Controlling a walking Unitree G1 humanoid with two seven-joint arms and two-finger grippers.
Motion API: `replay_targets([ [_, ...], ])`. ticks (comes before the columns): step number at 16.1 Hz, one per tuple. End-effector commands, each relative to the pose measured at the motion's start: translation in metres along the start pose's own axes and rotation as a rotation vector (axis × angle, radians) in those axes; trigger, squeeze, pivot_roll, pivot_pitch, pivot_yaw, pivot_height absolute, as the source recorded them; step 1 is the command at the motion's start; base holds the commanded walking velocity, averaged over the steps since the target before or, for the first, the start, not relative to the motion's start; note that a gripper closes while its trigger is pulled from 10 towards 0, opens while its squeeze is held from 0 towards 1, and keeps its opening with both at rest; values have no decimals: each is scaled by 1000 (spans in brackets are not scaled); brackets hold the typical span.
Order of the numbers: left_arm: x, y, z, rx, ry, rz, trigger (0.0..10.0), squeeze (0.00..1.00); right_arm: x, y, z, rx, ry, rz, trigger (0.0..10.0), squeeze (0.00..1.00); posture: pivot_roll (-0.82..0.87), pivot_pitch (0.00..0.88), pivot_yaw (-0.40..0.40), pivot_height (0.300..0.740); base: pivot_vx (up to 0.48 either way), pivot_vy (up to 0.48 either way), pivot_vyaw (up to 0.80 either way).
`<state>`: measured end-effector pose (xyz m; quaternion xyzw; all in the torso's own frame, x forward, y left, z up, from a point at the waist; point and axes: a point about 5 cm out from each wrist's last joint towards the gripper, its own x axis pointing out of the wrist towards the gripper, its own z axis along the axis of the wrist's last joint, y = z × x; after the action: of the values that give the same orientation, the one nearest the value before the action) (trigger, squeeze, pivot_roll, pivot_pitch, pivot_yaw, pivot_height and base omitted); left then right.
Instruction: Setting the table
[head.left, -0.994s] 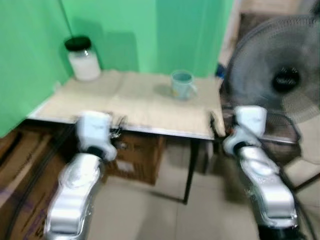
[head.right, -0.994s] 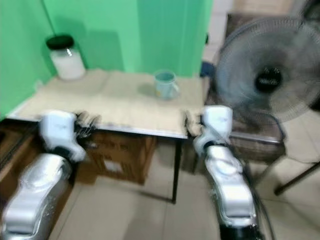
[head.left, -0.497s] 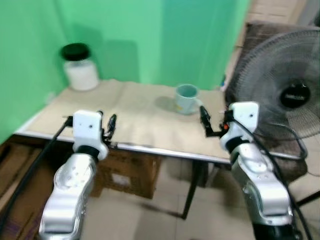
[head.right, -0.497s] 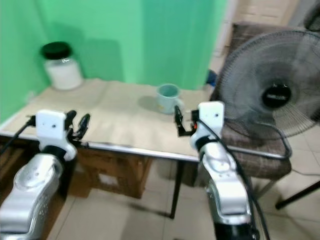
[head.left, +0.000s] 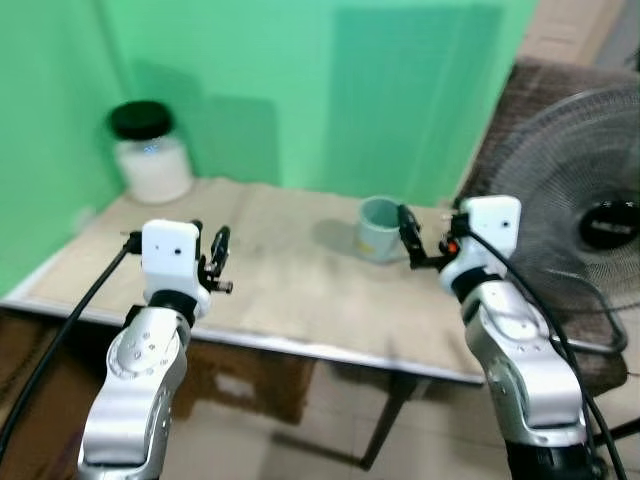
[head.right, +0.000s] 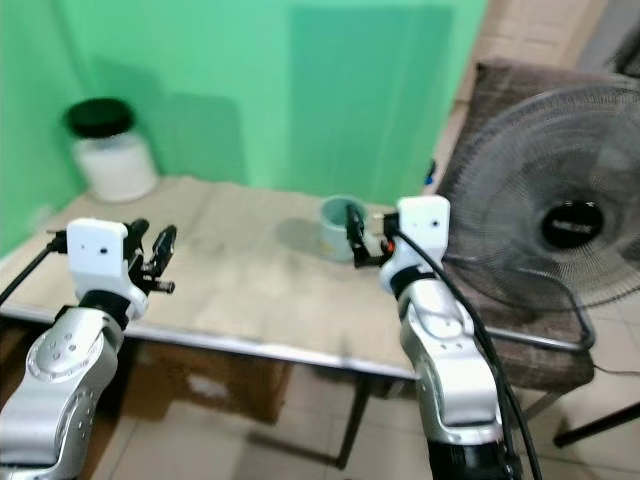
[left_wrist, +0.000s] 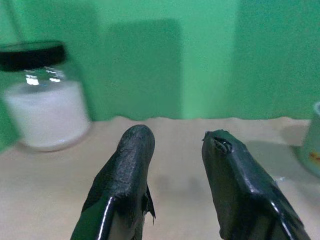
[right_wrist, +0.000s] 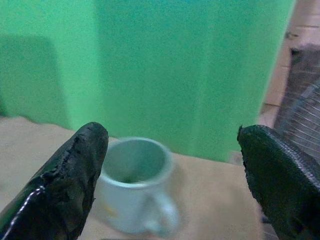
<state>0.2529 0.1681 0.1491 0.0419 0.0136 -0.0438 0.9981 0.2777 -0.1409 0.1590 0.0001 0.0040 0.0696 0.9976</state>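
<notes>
A green wall backs a cloth-covered table (head.left: 300, 290) that stands before the robot. A standing fan (head.left: 590, 220) sits off the table's edge at 3 o'clock, likely just stored there. A white jar with a black lid (head.left: 150, 152) stands in the table's corner at 10 o'clock, well apart from the rest. A pale blue mug (head.left: 380, 228), empty and upright, sits on the cloth at 1 o'clock. The right gripper (right_wrist: 175, 180) is raised just before the mug, its fingers wide apart and framing it, seemingly lined up for a grasp. The left gripper (left_wrist: 175, 150) hovers over the near edge at 8 o'clock, fingers slightly parted, holding nothing, apparently waiting.
</notes>
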Motion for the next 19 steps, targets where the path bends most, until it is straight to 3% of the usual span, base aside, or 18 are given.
replay_targets([
  [1,0,-4,4,-22,-12,-37,10000,0,-1,-1,1,19,-4,6,10000,0,40,0,15,740,0,0,0],
  [2,-1,-4,2,-30,3,-57,10000,561,-1,0,2,28,-8,13,10000,0,37,0,34,740,0,0,0],
  [3,-6,-6,-3,-23,41,-112,10000,1000,-2,0,0,50,0,5,10000,882,28,0,55,740,0,0,0],
  [4,-9,-7,-5,-12,51,-154,10000,1000,-2,-2,-1,141,0,-8,10000,1000,24,0,66,740,0,0,0],
  [5,-10,-9,-6,-2,49,-178,10000,1000,-2,-6,-1,193,-7,9,10000,1000,23,0,71,740,0,0,0],
  [6,-7,-13,-7,33,50,-219,10000,1000,0,-7,0,181,-24,90,10000,1000,28,0,66,740,0,0,0],
  [9,-5,-19,-14,73,91,-345,10000,1000,13,-9,-2,85,-66,266,10000,1000,7,0,95,740,0,0,0],
  [11,-8,-23,-18,83,110,-395,10000,1000,17,-11,-4,48,-60,305,10000,1000,-1,0,98,740,0,0,0],
  [14,-7,-39,-27,98,145,-549,10000,1000,33,-23,-22,-28,19,382,10000,1000,-12,0,96,740,0,0,0],
  [17,-11,-51,-34,113,181,-664,10000,1000,36,-30,-40,-98,88,398,10000,1000,-20,0,93,740,0,0,0],
  [19,-9,-55,-37,116,188,-687,10000,1000,41,-38,-51,-125,126,336,10000,0,-21,0,93,740,0,0,0],
])
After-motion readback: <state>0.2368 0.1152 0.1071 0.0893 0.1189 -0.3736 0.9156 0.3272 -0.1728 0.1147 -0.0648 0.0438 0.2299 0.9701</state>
